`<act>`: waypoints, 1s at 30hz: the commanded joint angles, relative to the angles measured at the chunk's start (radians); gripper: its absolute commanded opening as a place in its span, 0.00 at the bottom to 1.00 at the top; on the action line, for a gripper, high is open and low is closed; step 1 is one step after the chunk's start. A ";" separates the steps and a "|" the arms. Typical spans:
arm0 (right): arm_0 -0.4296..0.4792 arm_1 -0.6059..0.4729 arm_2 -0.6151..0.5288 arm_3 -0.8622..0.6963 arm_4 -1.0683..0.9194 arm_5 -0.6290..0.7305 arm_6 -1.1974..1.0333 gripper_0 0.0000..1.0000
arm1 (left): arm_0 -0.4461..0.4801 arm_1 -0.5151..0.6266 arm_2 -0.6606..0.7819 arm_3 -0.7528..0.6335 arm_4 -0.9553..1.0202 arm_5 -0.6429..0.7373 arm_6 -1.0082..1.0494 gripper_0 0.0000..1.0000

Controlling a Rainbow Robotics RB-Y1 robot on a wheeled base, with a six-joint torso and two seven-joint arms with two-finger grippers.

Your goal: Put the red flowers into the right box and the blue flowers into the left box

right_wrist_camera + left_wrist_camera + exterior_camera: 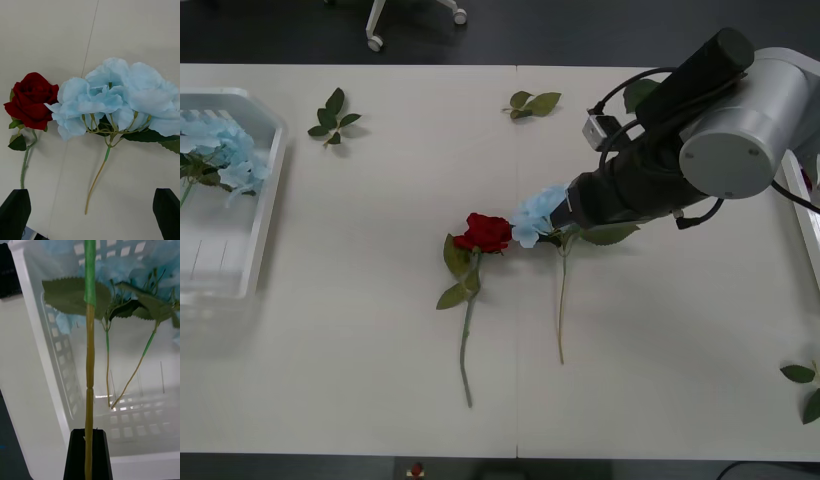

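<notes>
Sadly, zero legible text anywhere.

We see even, bright overhead light; the table (380,350) shows soft, faint shadows and no glare. The stem (89,352) close to the left wrist camera looks blurred.

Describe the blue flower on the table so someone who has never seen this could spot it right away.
Look near the middle of the white table, just in front of the right gripper, whose black fingers are open above it. The blue flower lies there, its stem running toward the robot. Beside it is a red rose, smaller and deep red, while this head is fluffy, wide and pale sky-blue.
</notes>
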 commanded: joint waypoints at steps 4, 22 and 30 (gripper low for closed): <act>-0.024 0.029 0.046 0.037 0.019 -0.012 -0.026 0.94 | 0.038 -0.017 0.000 -0.014 -0.092 -0.027 -0.022 0.00; -0.023 0.116 0.170 0.216 0.121 -0.150 -0.013 0.92 | 0.072 -0.092 -0.133 -0.014 -0.112 -0.176 -0.008 0.00; -0.021 0.139 0.208 0.273 0.139 -0.200 -0.010 0.91 | 0.071 -0.092 -0.118 -0.020 -0.097 -0.182 -0.013 1.00</act>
